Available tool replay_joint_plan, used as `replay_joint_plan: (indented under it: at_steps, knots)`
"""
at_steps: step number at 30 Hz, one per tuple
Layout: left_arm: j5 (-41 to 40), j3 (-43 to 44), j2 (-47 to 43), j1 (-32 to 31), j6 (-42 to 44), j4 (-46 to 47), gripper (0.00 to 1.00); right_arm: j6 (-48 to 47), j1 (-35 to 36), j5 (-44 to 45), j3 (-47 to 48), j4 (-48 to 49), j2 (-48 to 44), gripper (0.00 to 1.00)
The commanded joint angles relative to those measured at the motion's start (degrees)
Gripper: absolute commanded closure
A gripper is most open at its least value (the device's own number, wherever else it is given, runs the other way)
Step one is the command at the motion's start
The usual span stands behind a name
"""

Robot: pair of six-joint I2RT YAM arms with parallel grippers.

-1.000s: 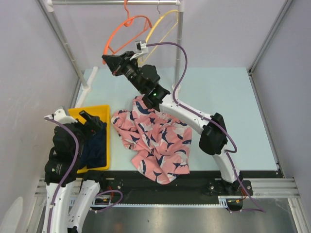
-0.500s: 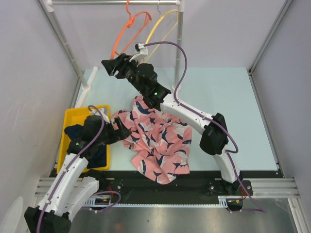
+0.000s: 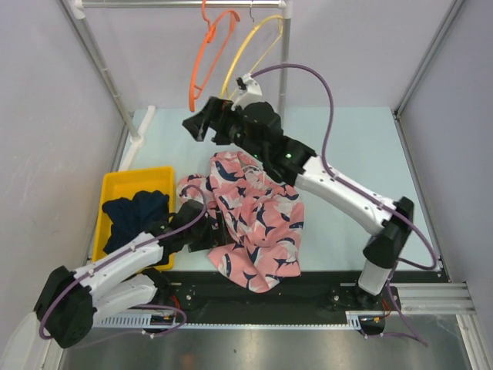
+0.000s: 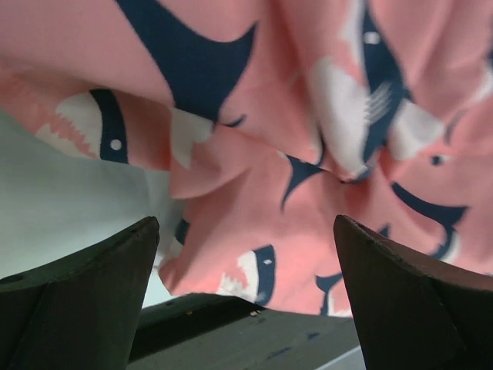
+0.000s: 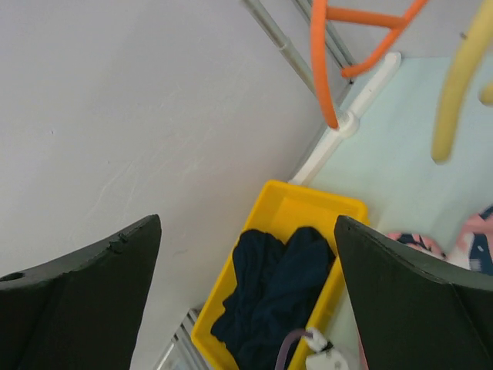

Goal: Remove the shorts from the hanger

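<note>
**Hanging over a table where both pairs of shorts already lie off the hangers**

From where I stand, the salmon-pink shorts (image 3: 258, 220) with the navy and white print lie crumpled on the pale green table (image 3: 347, 154), in the lower middle of the overhead picture. Their lower edge reaches the dark strip at the near edge of the table. The dark navy shorts (image 3: 135, 216) lie bunched inside the yellow bin (image 3: 139, 173) at the lower left, just beside the pink pair.

The left gripper (image 3: 209, 231) reaches in low from the lower left corner and sits at the left edge of the pink cloth. In its wrist view the two dark fingers (image 4: 85, 301) stand wide apart and the printed cloth fills the frame beyond them. Nothing is pinched between the fingers. I cannot tell whether the tips touch the cloth.

The right gripper (image 3: 199, 125) is raised in the upper middle of the overhead picture, above the far edge of the pink shorts. It is just below the orange hanger (image 3: 206, 62) and the yellow hanger (image 3: 250, 48). Both hangers hang from the rail (image 3: 177, 4) at the top of the frame. The fingers of this gripper (image 5: 400, 293) are also spread wide, with only open space between them. Its wrist view looks down on the bin with the navy shorts, and the lower ends of the two hangers show at the upper right.
</note>
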Motion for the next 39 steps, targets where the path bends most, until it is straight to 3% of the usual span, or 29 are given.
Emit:
replay_joint_plan:
  at_steps: [1,7,15,18,19,20,21,25,29,33,39]
  knots:
    - [-4.53,-0.31,5.91,-1.02,-3.6,6.32,0.0,0.01,0.38,-1.09,-8.91,-0.86,-9.41,0.0]
    - [-2.61,3.73,18.29,-0.94,-0.53,15.02,0.0,-0.69,0.47,-1.71,-17.1,-2.17,-19.43,0.0]
    - [7.84,14.71,36.21,-0.23,0.36,27.4,0.04,-2.88,1.96,3.74,-21.41,-10.25,-30.77,0.0]
    - [10.84,17.7,39.75,0.91,-0.34,31.45,0.35,-3.33,2.67,6.29,-22.9,-13.33,-34.73,0.0]
    - [12.94,18.14,39.94,2.04,-0.78,32.69,0.5,-3.5,2.76,6.99,-23.25,-14.82,-36.48,0.0]
    - [13.91,18.32,39.68,2.66,-1.04,33.92,0.57,-3.42,2.84,8.47,-24.3,-15.7,-37.45,0.0]
    - [15.06,18.24,38.11,3.19,-1.31,36.37,0.7,-3.41,2.85,9.19,-24.66,-16.49,-38.16,0.0]
    - [17.61,17.09,29.0,8.36,-1.66,37.54,1.0,-3.06,2.93,12.88,-27.12,-20.97,-41.59,0.0]
    - [15.6,17.97,15.54,13.82,0.62,29.03,1.0,-2.63,2.85,15.77,-29.93,-23.61,-44.31,0.0]
    - [12.96,20.25,3.31,21.11,2.9,12.98,1.0,-1.92,2.58,17.37,-31.96,-25.2,-45.28,0.0]
    - [5.7,29.47,-10.4,31.93,10.19,-4.53,1.0,-1.31,2.32,15.61,-33.01,-24.41,-44.49,0.0]
